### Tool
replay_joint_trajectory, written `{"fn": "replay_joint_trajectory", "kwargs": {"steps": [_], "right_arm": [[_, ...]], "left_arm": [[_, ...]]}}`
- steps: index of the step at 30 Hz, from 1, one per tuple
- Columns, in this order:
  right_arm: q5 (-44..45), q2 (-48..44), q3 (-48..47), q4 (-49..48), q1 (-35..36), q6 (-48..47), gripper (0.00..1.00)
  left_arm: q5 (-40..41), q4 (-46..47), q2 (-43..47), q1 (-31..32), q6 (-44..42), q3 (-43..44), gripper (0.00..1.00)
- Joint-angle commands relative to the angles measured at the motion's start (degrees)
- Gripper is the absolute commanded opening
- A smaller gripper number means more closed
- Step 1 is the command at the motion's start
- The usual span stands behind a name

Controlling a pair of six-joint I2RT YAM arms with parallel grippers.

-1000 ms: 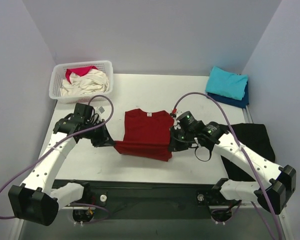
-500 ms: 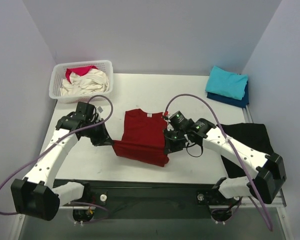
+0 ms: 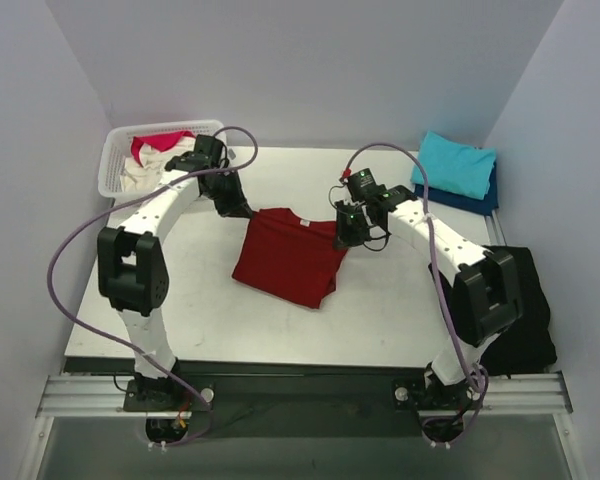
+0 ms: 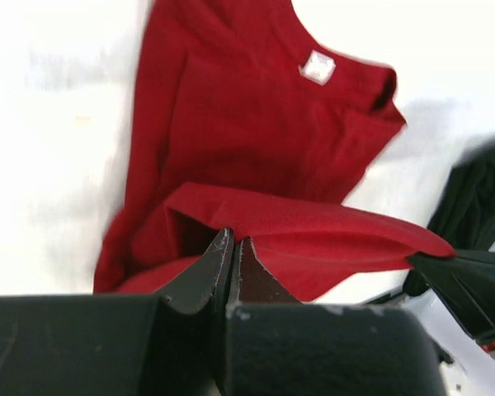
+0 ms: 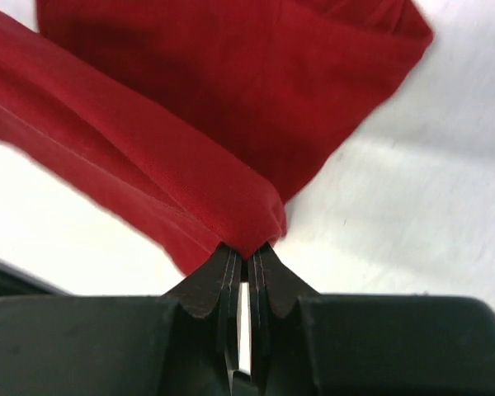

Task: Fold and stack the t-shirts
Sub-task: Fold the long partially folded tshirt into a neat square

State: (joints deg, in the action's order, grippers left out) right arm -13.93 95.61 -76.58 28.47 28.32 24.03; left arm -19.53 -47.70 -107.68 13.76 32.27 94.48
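Lab: plain walls [image 3: 310, 70], white table [image 3: 380, 310], bolted arms [image 3: 165, 200].

Five soft cotton t-shirts: one dark red tee [image 3: 285, 262], one turquoise tee [image 3: 454, 165], one navy blue tee [image 3: 479, 204], one cream tee [image 3: 175, 166], one pink-red tee [image 3: 152, 146]. One white plastic lattice basket [image 3: 107, 174]. One black cloth [image 3: 535, 322]. Two black grippers: left gripper [image 4: 231, 245], right gripper [image 5: 247, 252].

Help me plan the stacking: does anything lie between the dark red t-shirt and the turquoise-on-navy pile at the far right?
Nothing visible. The table between the dark red t-shirt and the turquoise t-shirt looks bare; only the arm of the right gripper, shut on the shirt, crosses it.
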Motion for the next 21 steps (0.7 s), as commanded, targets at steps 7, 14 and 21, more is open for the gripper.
{"fn": "replay_joint_trajectory", "kwargs": {"steps": [7, 14, 21], "right_arm": [[2.41, 13.19, -7.8, 0.71, -6.16, 0.84, 0.08], [9.44, 10.74, -6.57, -0.96, -7.05, 4.88, 0.39], [10.69, 7.14, -5.69, -0.52, -5.74, 4.54, 0.38]], "left_arm": [[-5.16, -0.46, -28.42, 0.66, -4.67, 25.65, 0.32], [-0.61, 2.25, -33.74, 0.74, -7.05, 35.43, 0.7], [4.41, 15.97, -19.16, 0.74, -5.9, 19.44, 0.87]]}}
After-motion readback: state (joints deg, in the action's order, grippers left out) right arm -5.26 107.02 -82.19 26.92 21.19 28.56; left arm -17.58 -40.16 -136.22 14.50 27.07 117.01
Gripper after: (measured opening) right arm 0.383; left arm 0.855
